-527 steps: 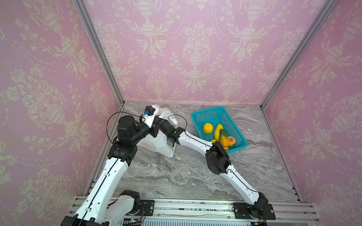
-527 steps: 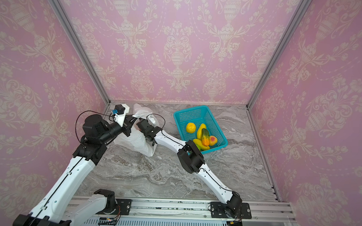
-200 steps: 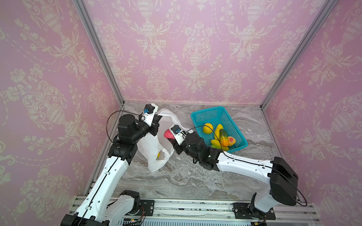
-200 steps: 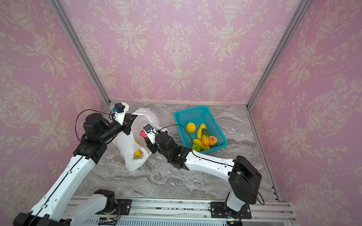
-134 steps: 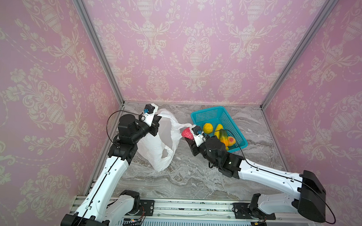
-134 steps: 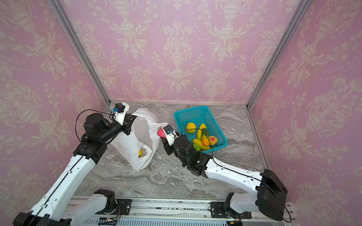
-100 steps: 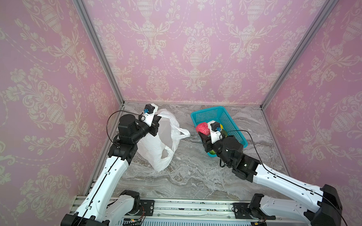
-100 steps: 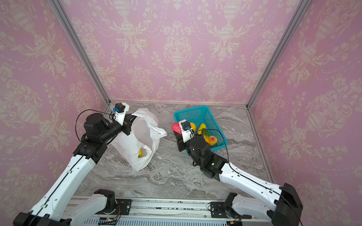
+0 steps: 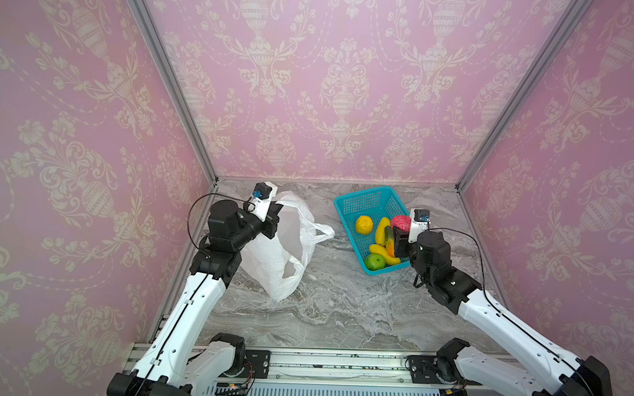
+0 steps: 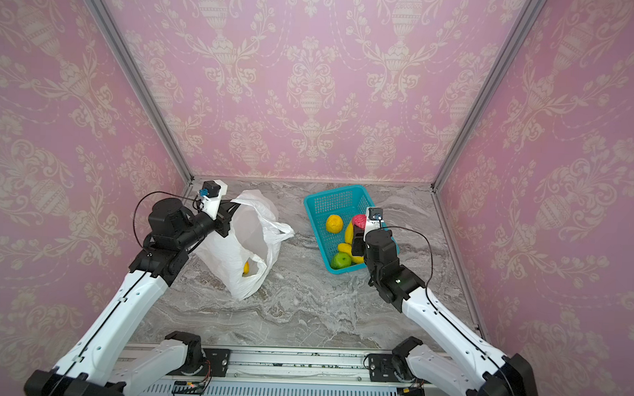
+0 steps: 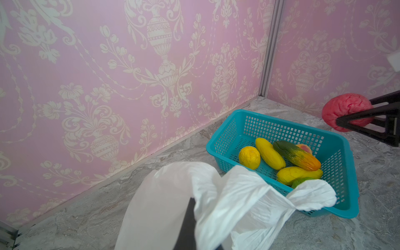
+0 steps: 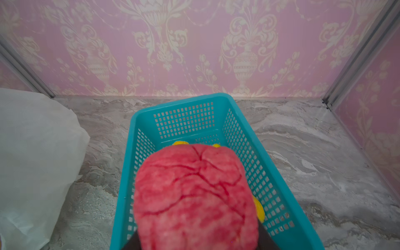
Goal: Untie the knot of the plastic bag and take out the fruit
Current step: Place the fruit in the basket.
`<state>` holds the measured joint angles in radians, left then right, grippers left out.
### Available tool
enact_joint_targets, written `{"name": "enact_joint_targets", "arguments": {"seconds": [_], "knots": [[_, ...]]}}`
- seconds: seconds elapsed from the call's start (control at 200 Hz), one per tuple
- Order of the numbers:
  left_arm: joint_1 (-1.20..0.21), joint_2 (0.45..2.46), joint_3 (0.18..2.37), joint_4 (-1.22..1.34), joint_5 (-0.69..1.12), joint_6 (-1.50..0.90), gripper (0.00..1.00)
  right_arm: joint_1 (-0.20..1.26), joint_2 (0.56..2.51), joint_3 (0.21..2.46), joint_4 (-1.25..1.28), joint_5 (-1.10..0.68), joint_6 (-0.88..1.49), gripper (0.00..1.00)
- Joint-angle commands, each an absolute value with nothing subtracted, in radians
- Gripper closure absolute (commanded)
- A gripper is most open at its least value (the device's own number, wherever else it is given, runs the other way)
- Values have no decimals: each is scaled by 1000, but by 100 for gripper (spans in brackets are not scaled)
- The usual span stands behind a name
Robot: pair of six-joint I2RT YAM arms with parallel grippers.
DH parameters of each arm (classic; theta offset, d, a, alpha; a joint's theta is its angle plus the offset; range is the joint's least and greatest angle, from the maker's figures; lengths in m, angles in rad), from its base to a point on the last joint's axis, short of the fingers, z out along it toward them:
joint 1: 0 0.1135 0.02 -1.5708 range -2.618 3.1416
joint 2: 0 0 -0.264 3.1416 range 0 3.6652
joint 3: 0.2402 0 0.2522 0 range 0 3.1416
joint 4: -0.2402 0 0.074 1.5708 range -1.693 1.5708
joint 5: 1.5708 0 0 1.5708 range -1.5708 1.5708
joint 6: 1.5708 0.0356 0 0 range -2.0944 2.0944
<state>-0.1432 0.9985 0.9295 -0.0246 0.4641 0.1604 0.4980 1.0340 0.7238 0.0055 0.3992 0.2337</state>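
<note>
Bench: grey marble top.

Plastic bag: white, at 9 o'clock from bench centre. Its mouth is open and lifted, its bottom rests on the bench, and one loose handle strip trails toward 3 o'clock.

Basket: teal, perforated, at 2 o'clock, apart from the plastic bag. It holds a round yellow piece, long yellow pieces, a green-to-orange long one and a round green one.

Left hand: clenched on the plastic bag's upper rim.

Right hand: grasping the pink-red fruit, raised over the basket's 3 o'clock side.

Small yellow fruit: inside the plastic bag, near its bottom, seen in a top view.
</note>
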Motion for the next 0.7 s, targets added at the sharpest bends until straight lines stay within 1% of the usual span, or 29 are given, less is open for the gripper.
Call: {"name": "enact_joint_targets", "arguments": {"seconds": [0.0,0.16,0.27,0.355,0.42,0.47,0.575,0.696], "knots": [[-148,1002,946,-40,449,179,100,454,1130,782,-62,294,303,76],[-148,1003,946,-41,447,182,100,437,1276,843,-72,239,312,75],[-148,1004,946,-41,448,183,100,433,1356,875,-76,241,316,71],[-147,1005,946,-41,446,184,100,430,1404,897,-85,239,316,70],[-147,1006,946,-42,447,184,100,428,1432,908,-86,237,318,66],[-148,1006,947,-43,448,184,100,427,1448,916,-87,236,320,62],[-147,1003,946,-42,447,185,100,426,1459,918,-82,225,325,44],[-149,1005,946,-43,447,185,100,426,1445,904,-72,219,325,33]]}}
